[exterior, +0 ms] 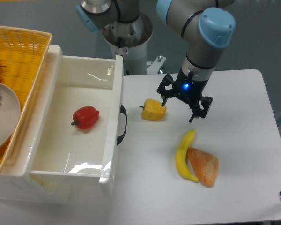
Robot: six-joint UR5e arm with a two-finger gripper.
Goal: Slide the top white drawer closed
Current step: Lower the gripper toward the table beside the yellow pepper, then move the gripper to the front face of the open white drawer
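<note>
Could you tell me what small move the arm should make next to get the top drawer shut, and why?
Probably shift the open, empty gripper left, clear of the yellow pepper, toward the black handle: the top white drawer stands fully pulled out.
</note>
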